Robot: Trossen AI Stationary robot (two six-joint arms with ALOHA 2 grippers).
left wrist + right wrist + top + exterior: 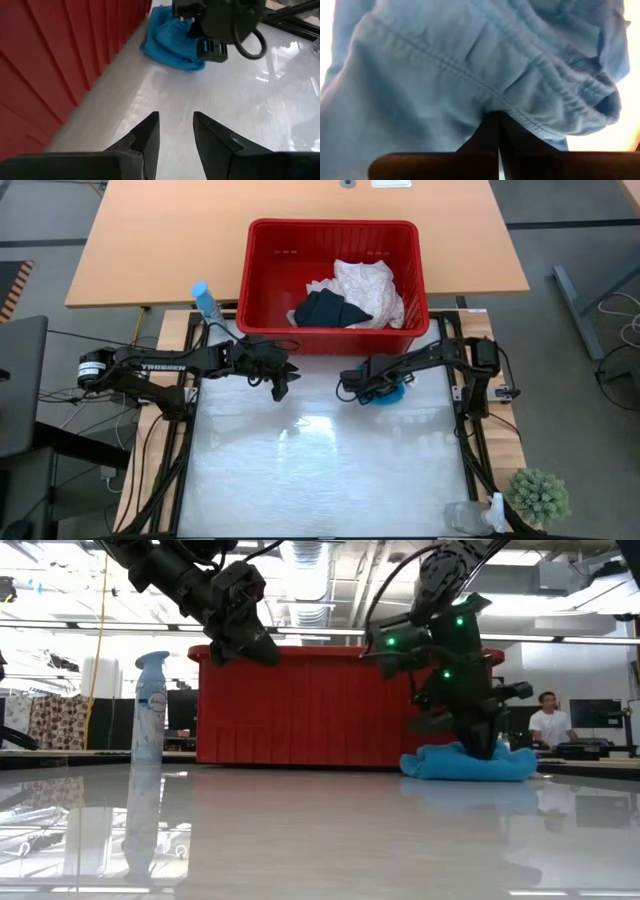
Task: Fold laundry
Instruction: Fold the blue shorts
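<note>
From above, the job looked partly done: the cream-white lacy cloth (372, 288) and the dark navy garment (328, 310) lay heaped together in the red basket (262, 275), neither folded, while only the turquoise garment (388, 393) was out on the table (320, 470), a compact, folded bundle just in front of the basket wall and mostly covered by the right gripper (377, 388). The left gripper (281, 385) hung over bare table nearby, holding nothing. At table height, the turquoise garment (468, 763) sat folded on the surface with the right gripper (487, 748) pressed down into its top; a spray bottle (149, 708) stood off to one side. The left wrist view showed the left gripper (176, 131) with its fingers partly apart over empty table, the blue bundle (170, 36) well ahead of it. In the right wrist view the fingers (492, 132) were drawn together at a seamed fold of blue cloth, probably pinching it, though the view was too close to be sure. The two items in the basket remained to be folded.
</note>
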